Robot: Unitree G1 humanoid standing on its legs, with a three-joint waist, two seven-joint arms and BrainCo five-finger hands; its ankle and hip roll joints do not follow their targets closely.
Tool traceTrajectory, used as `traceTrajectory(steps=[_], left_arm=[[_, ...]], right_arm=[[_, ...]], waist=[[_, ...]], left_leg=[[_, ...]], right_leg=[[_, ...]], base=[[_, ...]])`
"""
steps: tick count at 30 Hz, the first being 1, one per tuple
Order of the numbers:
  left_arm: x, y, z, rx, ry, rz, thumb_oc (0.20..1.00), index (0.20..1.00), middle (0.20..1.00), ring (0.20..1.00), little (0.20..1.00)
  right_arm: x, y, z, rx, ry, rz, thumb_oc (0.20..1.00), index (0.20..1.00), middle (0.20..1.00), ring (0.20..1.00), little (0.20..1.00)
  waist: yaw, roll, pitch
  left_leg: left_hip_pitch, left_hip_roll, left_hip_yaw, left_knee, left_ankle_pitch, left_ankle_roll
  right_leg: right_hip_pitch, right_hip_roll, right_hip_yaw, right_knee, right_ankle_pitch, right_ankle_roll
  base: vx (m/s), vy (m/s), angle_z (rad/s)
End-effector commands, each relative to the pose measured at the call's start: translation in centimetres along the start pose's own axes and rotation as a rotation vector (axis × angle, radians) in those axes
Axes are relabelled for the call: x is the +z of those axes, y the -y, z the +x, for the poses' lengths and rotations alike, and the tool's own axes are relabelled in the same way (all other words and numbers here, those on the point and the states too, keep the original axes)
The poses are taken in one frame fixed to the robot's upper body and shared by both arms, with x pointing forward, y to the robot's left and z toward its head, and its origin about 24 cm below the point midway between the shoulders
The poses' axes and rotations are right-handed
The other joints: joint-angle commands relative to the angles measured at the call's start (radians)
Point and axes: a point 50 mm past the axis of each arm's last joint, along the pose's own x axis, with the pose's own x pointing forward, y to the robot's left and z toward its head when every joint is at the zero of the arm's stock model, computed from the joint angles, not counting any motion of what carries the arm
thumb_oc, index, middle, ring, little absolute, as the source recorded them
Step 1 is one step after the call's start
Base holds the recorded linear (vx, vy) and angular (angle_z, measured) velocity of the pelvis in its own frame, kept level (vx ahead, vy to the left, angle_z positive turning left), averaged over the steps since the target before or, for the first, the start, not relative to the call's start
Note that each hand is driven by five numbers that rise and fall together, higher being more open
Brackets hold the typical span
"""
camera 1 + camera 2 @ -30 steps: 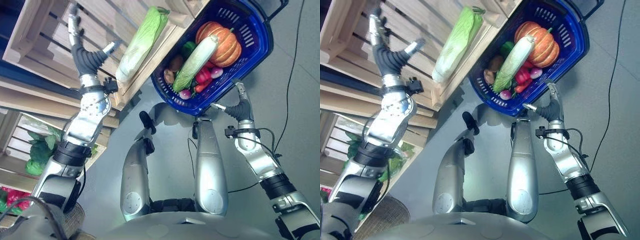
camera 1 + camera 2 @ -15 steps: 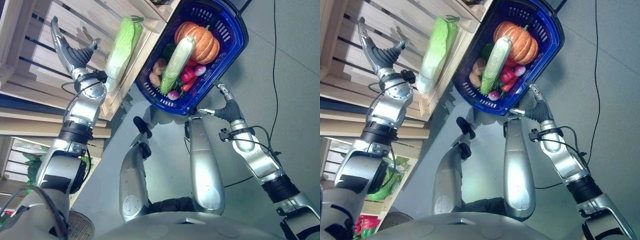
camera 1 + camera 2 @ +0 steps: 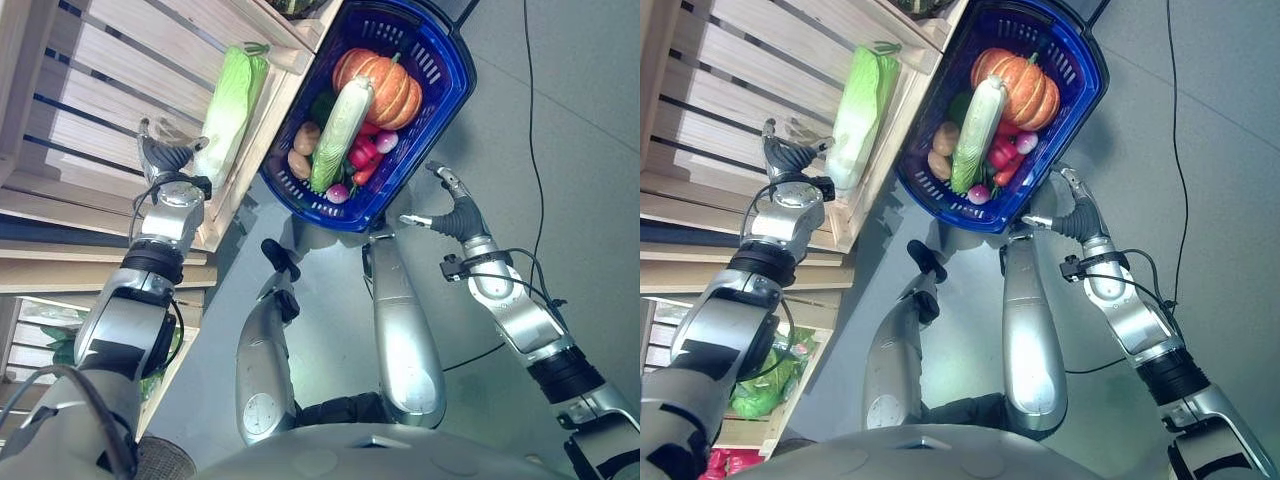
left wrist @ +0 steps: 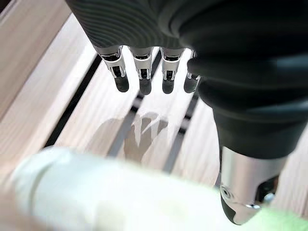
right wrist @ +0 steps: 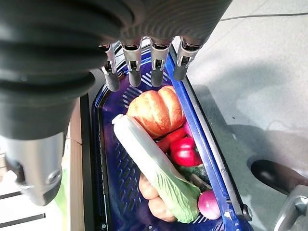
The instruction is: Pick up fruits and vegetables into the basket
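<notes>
1. Nearest to me, my right hand (image 3: 455,212) hangs with fingers spread and holding nothing, just beside the near rim of the blue plastic basket (image 3: 445,95) on the grey floor.
2. Next, my left hand (image 3: 163,157) sits over the slats of the pale wooden crate (image 3: 110,60), fingers straight and relaxed, gripping nothing; its wrist view shows the fingertips (image 4: 144,87) above the bare slats.
3. Just beside that hand, on its basket side, lies the long pale-green napa cabbage (image 3: 231,108), resting in the crate against its side wall. Its long axis runs away from me, white stalk end near the hand, leafy tip farther off.
4. So the left hand is plainly the nearer one. I judge the coming move needs a sideways reach across the stalk end, fingers closing across the cabbage's length.
5. Farthest, the basket already holds an orange ribbed pumpkin (image 3: 375,83), a second pale-green cabbage (image 3: 340,125), brown potatoes (image 3: 302,150) and red radishes (image 5: 185,150).
</notes>
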Motion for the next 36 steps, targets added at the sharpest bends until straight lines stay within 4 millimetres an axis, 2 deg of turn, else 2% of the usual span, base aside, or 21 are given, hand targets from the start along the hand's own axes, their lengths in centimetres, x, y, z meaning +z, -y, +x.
traceTrajectory(steps=[1,2,8,14,18,23,29,36], left_arm=[[-2.0,-1.6,0.5,0.001,-0.063,-0.034,1.0,1.0,1.0,1.0,1.0],[-2.8,-1.3,0.3,-0.058,-0.091,-0.056,1.0,1.0,1.0,1.0,1.0],[-4.4,-0.3,-0.5,-0.232,-0.142,-0.086,1.0,1.0,1.0,1.0,1.0],[-4.2,-0.1,-0.5,-0.301,-0.124,-0.091,1.0,1.0,1.0,1.0,1.0],[-4.1,-0.7,-0.1,-0.271,-0.127,-0.045,1.0,1.0,1.0,1.0,1.0],[-3.5,-2.5,1.0,-0.154,-0.142,0.008,1.0,1.0,1.0,1.0,1.0],[-2.3,-3.9,2.1,-0.085,-0.152,0.076,1.0,1.0,1.0,1.0,1.0],[-1.8,-4.3,2.8,-0.172,-0.219,0.278,1.0,1.0,1.0,1.0,1.0]], right_arm=[[1.5,0.0,0.1,0.007,0.055,0.036,1.0,1.0,1.0,1.0,1.0],[1.5,0.2,0.2,0.017,0.048,0.032,1.0,1.0,1.0,1.0,1.0],[1.4,0.3,0.4,0.04,0.026,0.02,1.0,1.0,1.0,1.0,1.0],[1.1,0.6,0.3,0.049,0.018,0.004,1.0,1.0,1.0,1.0,1.0],[1.0,0.9,0.3,0.058,0.016,-0.011,1.0,1.0,1.0,1.0,1.0],[0.9,1.1,0.2,0.058,0.014,-0.011,1.0,1.0,1.0,1.0,1.0],[0.8,1.1,0.3,0.052,0.005,0.003,1.0,1.0,1.0,1.0,1.0],[1.1,1.0,0.7,0.063,0.003,0.035,1.0,1.0,1.0,1.0,1.0]], waist=[[-0.017,-0.063,-0.033],[-0.018,-0.061,-0.033],[-0.022,-0.052,-0.033],[-0.031,-0.046,-0.033],[-0.04,-0.041,-0.033],[-0.05,-0.047,-0.033],[-0.063,-0.053,-0.033],[-0.082,-0.057,-0.033]], left_leg=[[-0.078,0.005,-0.009,0.135,-0.046,-0.006],[-0.075,0.005,-0.005,0.134,-0.047,-0.005],[-0.08,0.005,0.006,0.135,-0.049,-0.001],[-0.085,0.004,0.019,0.138,-0.053,0.004],[-0.094,0.006,0.028,0.148,-0.057,0.006],[-0.11,0.011,0.033,0.161,-0.062,0.004],[-0.124,0.016,0.042,0.17,-0.065,0.002],[-0.131,0.023,0.054,0.175,-0.067,-0.004]], right_leg=[[0.024,0.021,-0.005,0.026,-0.048,0.034],[0.025,0.021,-0.004,0.023,-0.049,0.033],[0.019,0.02,0.003,0.02,-0.048,0.031],[0.008,0.021,0.011,0.022,-0.051,0.027],[-0.005,0.021,0.019,0.028,-0.053,0.024],[-0.023,0.024,0.028,0.034,-0.053,0.023],[-0.042,0.028,0.037,0.035,-0.047,0.022],[-0.057,0.032,0.048,0.032,-0.039,0.023]], base=[[0.02,0.08,-0.01],[0.02,0.093,0.0],[0.02,0.073,-0.03],[0.01,0.058,-0.11],[0.01,0.068,-0.05],[0.01,0.03,-0.08],[0.0,0.0,0.0],[0.0,0.005,-0.02]])
